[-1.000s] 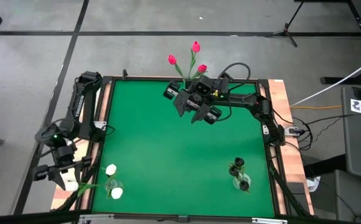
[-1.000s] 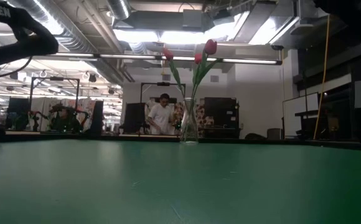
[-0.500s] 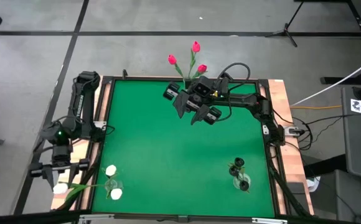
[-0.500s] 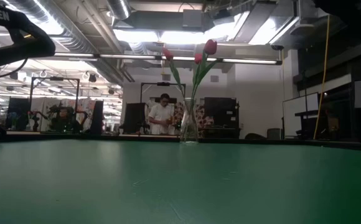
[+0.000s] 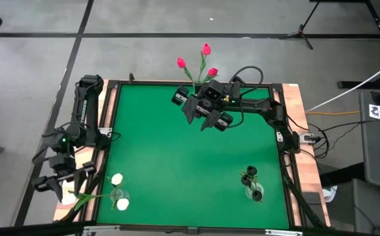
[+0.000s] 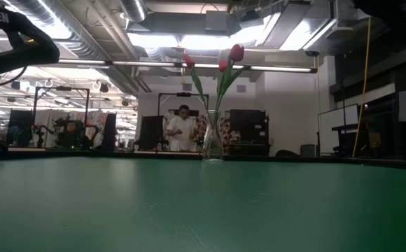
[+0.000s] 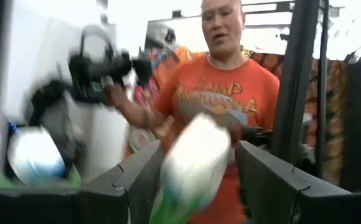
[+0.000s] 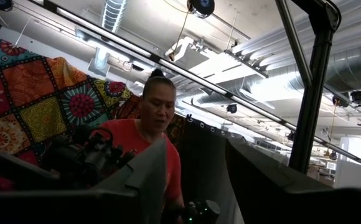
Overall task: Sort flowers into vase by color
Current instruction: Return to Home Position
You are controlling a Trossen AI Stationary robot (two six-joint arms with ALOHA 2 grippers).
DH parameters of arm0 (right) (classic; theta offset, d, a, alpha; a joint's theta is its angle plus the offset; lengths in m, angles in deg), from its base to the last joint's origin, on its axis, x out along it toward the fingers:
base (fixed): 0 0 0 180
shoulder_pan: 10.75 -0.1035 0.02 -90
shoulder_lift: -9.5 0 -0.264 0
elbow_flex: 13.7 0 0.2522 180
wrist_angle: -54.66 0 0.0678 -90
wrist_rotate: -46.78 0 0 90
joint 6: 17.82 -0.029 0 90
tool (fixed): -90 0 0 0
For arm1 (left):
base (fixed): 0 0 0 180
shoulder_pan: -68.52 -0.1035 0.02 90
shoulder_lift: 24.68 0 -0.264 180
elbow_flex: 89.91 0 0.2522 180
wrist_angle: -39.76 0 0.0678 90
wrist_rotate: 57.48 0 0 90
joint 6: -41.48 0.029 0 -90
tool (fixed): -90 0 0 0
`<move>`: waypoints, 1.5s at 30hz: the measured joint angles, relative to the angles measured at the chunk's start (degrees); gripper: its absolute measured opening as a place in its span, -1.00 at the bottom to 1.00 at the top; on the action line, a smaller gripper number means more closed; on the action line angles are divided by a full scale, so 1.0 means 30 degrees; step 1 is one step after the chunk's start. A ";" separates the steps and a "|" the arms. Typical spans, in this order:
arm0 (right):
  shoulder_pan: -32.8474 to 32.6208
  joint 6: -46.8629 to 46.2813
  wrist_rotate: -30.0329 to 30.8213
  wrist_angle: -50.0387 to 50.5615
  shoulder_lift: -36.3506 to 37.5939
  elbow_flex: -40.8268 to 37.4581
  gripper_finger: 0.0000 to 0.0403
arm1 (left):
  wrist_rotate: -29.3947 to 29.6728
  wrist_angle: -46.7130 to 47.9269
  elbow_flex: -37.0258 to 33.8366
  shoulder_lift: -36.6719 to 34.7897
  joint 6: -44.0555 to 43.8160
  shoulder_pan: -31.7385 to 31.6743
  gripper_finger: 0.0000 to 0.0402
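Observation:
My left gripper hangs over the table's near left edge, part open around a white tulip. The tulip's green stem reaches into a small glass vase that holds two more white tulips. A second vase at the near right holds black tulips. At the middle of the far edge, a tall glass vase holds three pink-red tulips. My right gripper is raised above the table near that vase, open, with nothing between its fingers. My left gripper has the white tulip between its two fingers, with the white head standing in the gap. The picture's lower edge hides the rest of its stem. The flower is still in the vase, its stem lying roughly level toward the table's right.
A person in an orange shirt stands close beside the table holding a dark device. Another person shows far behind the far edge. The green mat is bare between the three vases. A wooden frame borders the table.
My left gripper has stayed over the near left edge and rolled about its own axis. The white tulip has turned with it, its head swinging farther off the table's left side while the stem stays pointed toward the white vase.

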 joint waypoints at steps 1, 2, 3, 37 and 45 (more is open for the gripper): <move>0.0000 0.0000 0.0000 -0.0005 -0.0005 -0.0004 -0.18 | 0.0000 -0.0259 0.0000 -0.0021 0.1233 -0.0064 0.01; 0.0000 0.0000 0.0001 -0.0005 -0.0005 -0.0005 -0.18 | 0.0007 -0.0381 0.0000 -0.0021 0.2080 -0.0122 0.01; 0.0000 0.0000 0.0007 -0.0005 -0.0005 0.0001 -0.18 | 0.0007 -0.0523 0.0000 -0.0003 0.2655 -0.0184 0.01; 0.3426 -0.2288 -0.1799 -0.0561 0.1788 -0.0012 -0.18 | -1.4658 0.0560 0.5738 -0.0066 -0.1820 0.0358 0.01; 0.3563 -0.3448 -0.2827 -0.0559 0.2904 -0.0012 -0.18 | -1.6000 1.3642 1.3096 -0.0057 0.2449 0.0424 0.01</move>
